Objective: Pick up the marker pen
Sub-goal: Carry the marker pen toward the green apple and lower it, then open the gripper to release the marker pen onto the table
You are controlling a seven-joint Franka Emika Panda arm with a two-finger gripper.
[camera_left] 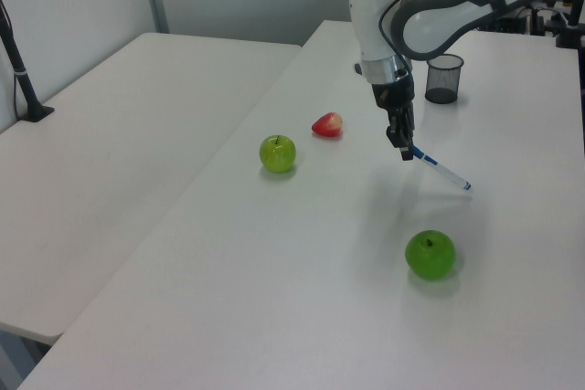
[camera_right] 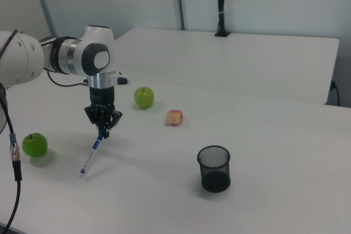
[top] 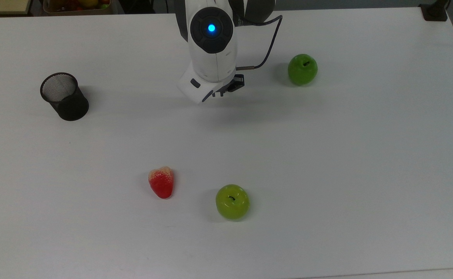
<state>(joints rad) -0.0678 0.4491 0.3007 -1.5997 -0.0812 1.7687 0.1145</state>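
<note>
Now jaws pinch marker pen (camera_left: 440,170) by capped upper end, barrel slanting down, tip near table (camera_left: 274,262).

Table (top: 366,162), top view: mesh cup (top: 64,96) left; one apple (top: 302,69) upper right; strawberry (top: 162,182) lower centre, second apple (top: 232,201) just right of it.

The arm reaches out with its wrist bent downward, the pincer (camera_right: 102,129) pointing straight down (fingers closed together on the marker pen (camera_right: 92,152)) just above the surface (camera_right: 263,152).
</note>
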